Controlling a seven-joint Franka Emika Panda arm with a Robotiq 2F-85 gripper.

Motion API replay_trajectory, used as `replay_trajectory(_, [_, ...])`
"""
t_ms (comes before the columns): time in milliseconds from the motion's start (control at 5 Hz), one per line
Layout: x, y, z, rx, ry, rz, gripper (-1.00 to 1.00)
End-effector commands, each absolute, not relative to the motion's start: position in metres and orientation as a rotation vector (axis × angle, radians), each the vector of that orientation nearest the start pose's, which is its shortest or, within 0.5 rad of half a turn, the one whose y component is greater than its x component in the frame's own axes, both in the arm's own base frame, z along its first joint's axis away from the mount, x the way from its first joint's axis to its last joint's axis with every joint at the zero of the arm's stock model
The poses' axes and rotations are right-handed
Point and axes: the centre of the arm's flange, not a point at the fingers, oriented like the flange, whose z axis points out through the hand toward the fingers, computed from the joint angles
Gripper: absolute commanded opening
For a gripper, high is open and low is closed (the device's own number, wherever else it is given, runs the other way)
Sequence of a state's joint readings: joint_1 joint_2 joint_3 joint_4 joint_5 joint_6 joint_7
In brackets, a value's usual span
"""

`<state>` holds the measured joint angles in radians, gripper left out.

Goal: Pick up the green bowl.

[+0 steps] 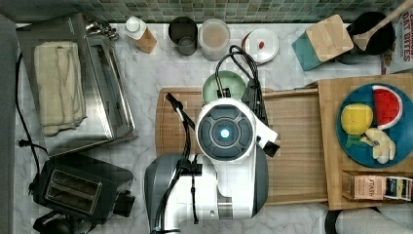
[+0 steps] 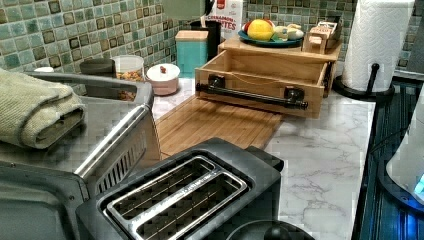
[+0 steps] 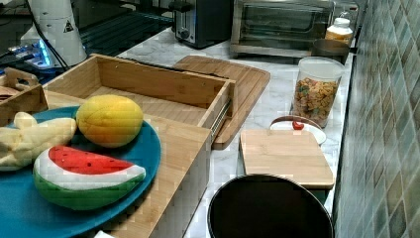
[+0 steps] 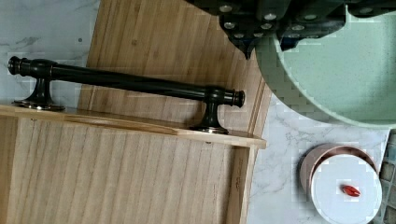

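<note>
Bowl first: the green bowl (image 1: 223, 86) is held in the gripper above the far edge of the wooden cutting board (image 1: 168, 122) in the top view, partly hidden under the robot arm (image 1: 225, 130). In the wrist view the green bowl (image 4: 345, 70) hangs just below the hand (image 4: 275, 21); whether its fingers are apart or together I cannot tell. A white-lidded container (image 4: 344, 186) stands near on the marble desk (image 4: 275, 154), beside the drawer's black handle (image 4: 126, 84).

The green bowl (image 1: 225, 84) was pale mint, the plate (image 1: 351, 148) deep blue, the watermelon slice (image 1: 387, 107) red with a green-and-white rind, the counter (image 1: 146, 73) white veined grey marble, and the wall tiles (image 2: 60, 30) mottled green.
</note>
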<state>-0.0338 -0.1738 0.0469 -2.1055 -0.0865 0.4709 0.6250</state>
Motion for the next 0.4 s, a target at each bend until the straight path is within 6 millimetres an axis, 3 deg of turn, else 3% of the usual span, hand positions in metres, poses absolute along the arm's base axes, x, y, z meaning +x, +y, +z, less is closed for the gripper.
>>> replay_trajectory(200, [0.5294, 0.0116, 0.5896, -2.294, 1.958, -0.174, -1.00])
replay_trajectory(400, [0.5294, 0.0116, 0.5896, -2.294, 1.958, -0.174, -1.00])
